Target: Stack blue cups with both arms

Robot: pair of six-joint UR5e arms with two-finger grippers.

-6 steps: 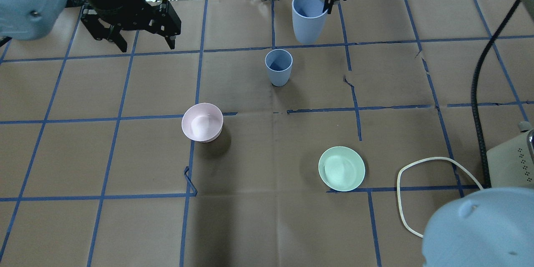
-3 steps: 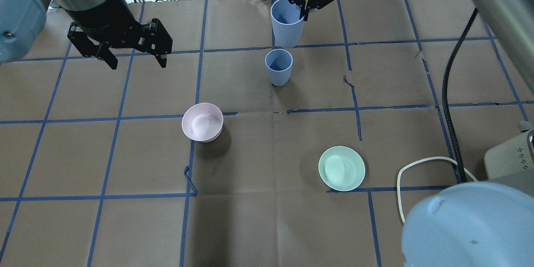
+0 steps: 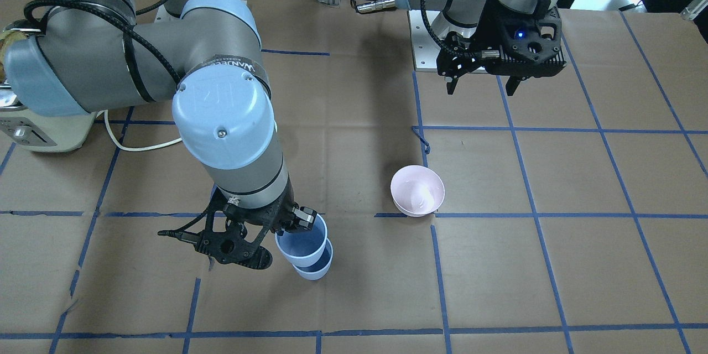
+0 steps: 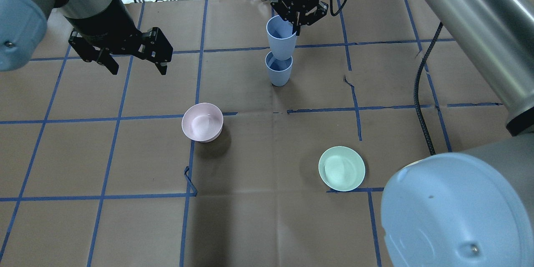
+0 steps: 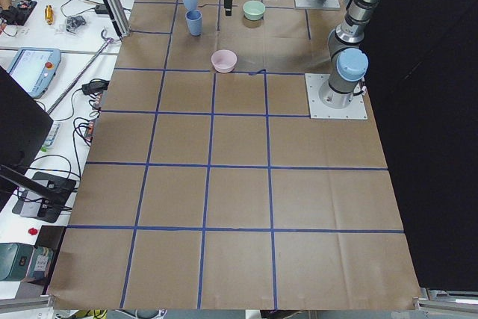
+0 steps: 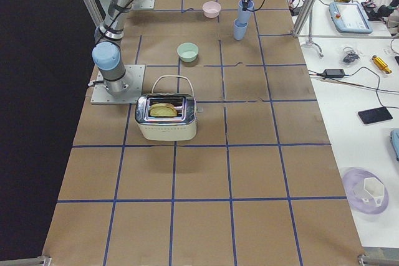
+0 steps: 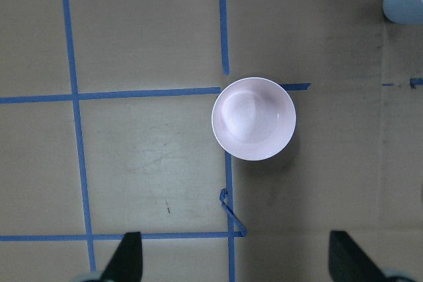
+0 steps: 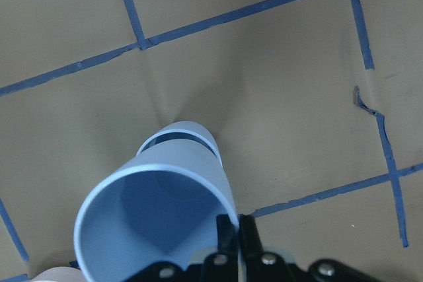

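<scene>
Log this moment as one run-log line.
right hand: shut on upper blue cup, over lower blue cup | left hand: open, empty | stack: not yet nested

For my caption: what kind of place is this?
Probably a robotics lab: a table covered in brown paper with a blue tape grid, the left arm bolted onto it, a teach pendant on the side bench.

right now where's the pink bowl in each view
front-facing: pink bowl right of centre
overhead: left of centre
exterior left: near the top, left of centre
exterior right: top, just right of centre
left wrist: centre
right wrist: not clearly in it
landmark: loose tape curl on the bowl's robot side
</scene>
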